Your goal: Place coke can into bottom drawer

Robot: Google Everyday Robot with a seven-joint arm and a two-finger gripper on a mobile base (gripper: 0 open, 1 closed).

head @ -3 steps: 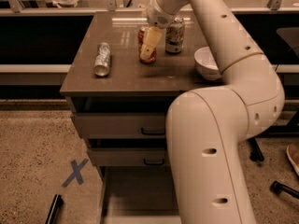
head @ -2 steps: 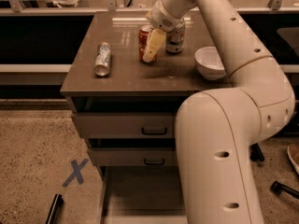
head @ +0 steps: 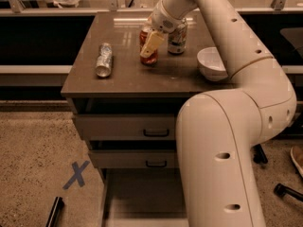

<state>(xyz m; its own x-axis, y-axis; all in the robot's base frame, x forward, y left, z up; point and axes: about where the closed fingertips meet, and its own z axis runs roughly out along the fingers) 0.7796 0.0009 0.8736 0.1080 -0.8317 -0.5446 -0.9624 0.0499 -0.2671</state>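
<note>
The coke can (head: 148,56), red with a silver top, stands on the brown cabinet top (head: 128,74) near its back middle. My gripper (head: 151,42) comes down from above and is right at the can, with a pale yellowish part covering the can's front. The bottom drawer (head: 137,195) is pulled open below the two upper drawers. Its flat grey floor shows, and my arm hides its right side.
A silver can (head: 103,59) lies on its side at the left of the top. A pale can (head: 178,36) stands behind the coke can, and a white bowl (head: 211,63) sits at the right. My arm (head: 222,150) fills the right foreground. A blue tape X (head: 75,174) marks the floor.
My arm has swung and bent a little to the right while the gripper stays at the coke can. The can stands in about the same place.
</note>
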